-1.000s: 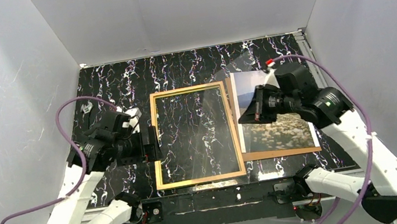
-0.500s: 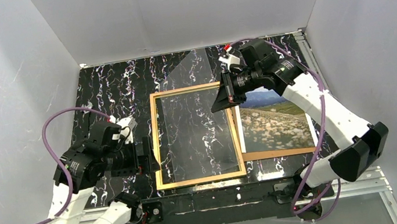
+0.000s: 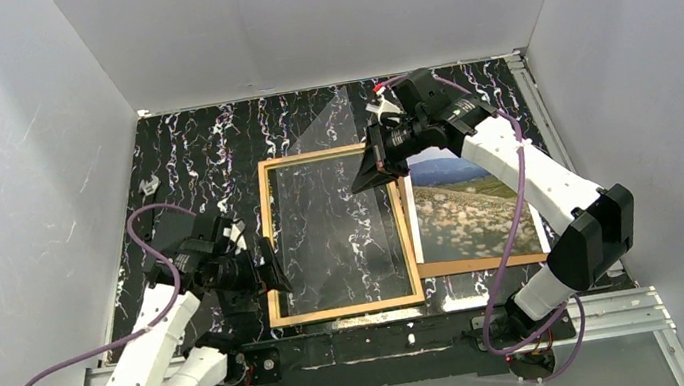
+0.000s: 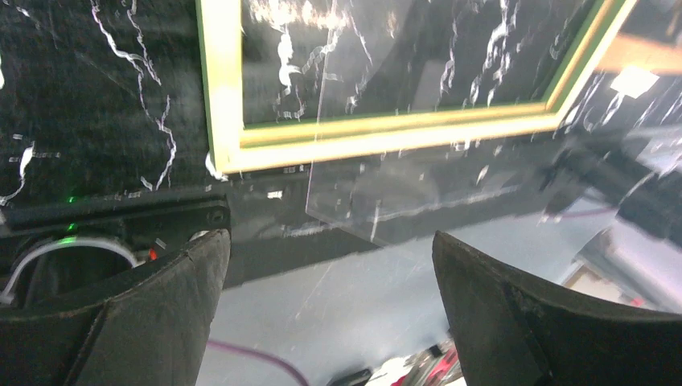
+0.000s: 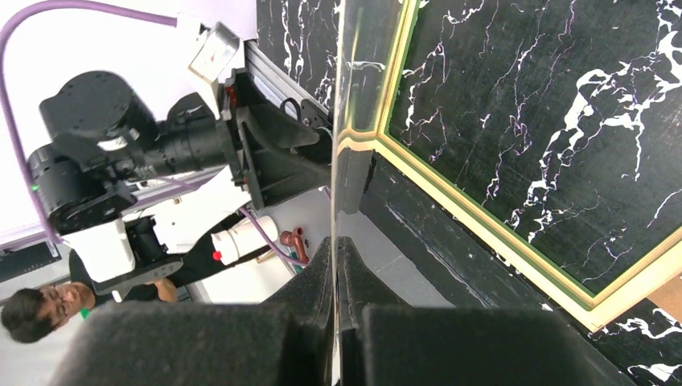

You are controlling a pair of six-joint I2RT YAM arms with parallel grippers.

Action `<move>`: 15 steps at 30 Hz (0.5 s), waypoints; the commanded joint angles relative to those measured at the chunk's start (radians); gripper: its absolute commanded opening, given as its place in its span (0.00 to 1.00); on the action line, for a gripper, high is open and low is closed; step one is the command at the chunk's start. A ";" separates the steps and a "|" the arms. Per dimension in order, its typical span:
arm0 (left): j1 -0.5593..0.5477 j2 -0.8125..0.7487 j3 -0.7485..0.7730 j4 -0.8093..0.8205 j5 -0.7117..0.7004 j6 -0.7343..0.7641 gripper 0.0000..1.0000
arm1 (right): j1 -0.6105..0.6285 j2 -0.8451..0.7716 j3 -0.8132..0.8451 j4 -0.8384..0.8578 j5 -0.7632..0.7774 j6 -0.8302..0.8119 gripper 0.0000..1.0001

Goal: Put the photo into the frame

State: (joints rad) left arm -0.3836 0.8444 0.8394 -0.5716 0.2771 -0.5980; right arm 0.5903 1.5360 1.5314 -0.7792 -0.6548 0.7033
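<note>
At the centre of the black marbled bench (image 3: 201,152), the frame (image 3: 271,253) is seen lying tan side up. The photo (image 3: 468,221) rests face up just to its right on a brown backing board (image 3: 479,263). A clear sheet (image 3: 336,214) is pinched near its upper right edge by the right claw (image 3: 369,164), whose fingers are pressed together on it, and is held tilted over the frame's opening. The left claw (image 3: 274,275) is spread and empty beside the frame's lower left corner.

It is judged that the sheet should be lowered level and squared to the recess before release, with the frame steadied if it slides. The photo is not yet placed.

The pinch on the sheet is confirmed only in the right wrist view, where the sheet is seen edge-on. The photo is shown only in the overhead view.
</note>
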 commanded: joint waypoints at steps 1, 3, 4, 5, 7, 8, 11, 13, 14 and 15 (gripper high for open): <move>0.125 0.019 -0.115 0.067 0.085 0.024 0.98 | -0.001 -0.028 -0.008 0.076 -0.020 0.025 0.01; 0.173 0.032 -0.135 0.078 0.094 0.032 0.98 | 0.000 -0.026 -0.008 0.084 -0.018 0.033 0.01; 0.208 0.040 -0.140 0.080 0.103 0.037 0.98 | 0.000 -0.022 -0.007 0.088 -0.020 0.035 0.01; 0.238 0.050 -0.144 0.083 0.119 0.040 0.98 | 0.000 -0.018 -0.007 0.092 -0.021 0.036 0.01; 0.297 0.069 -0.140 0.080 0.160 0.051 0.98 | 0.000 -0.005 -0.003 0.099 -0.028 0.037 0.01; 0.325 0.077 -0.129 0.072 0.180 0.059 0.98 | 0.000 0.002 0.001 0.098 -0.029 0.037 0.01; 0.380 0.083 -0.081 0.030 0.200 0.098 0.97 | 0.000 0.018 0.006 0.100 -0.030 0.037 0.01; 0.418 0.077 -0.034 -0.010 0.178 0.136 0.96 | 0.000 0.025 0.004 0.110 -0.029 0.039 0.01; 0.425 0.075 -0.012 -0.026 0.158 0.152 0.95 | 0.000 0.029 0.004 0.116 -0.028 0.041 0.01; 0.428 0.074 0.009 -0.040 0.140 0.170 0.95 | 0.000 0.033 0.003 0.121 -0.028 0.044 0.01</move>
State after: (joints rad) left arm 0.0097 0.9237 0.7601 -0.4561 0.4103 -0.5159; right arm 0.5903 1.5593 1.5219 -0.7265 -0.6548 0.7353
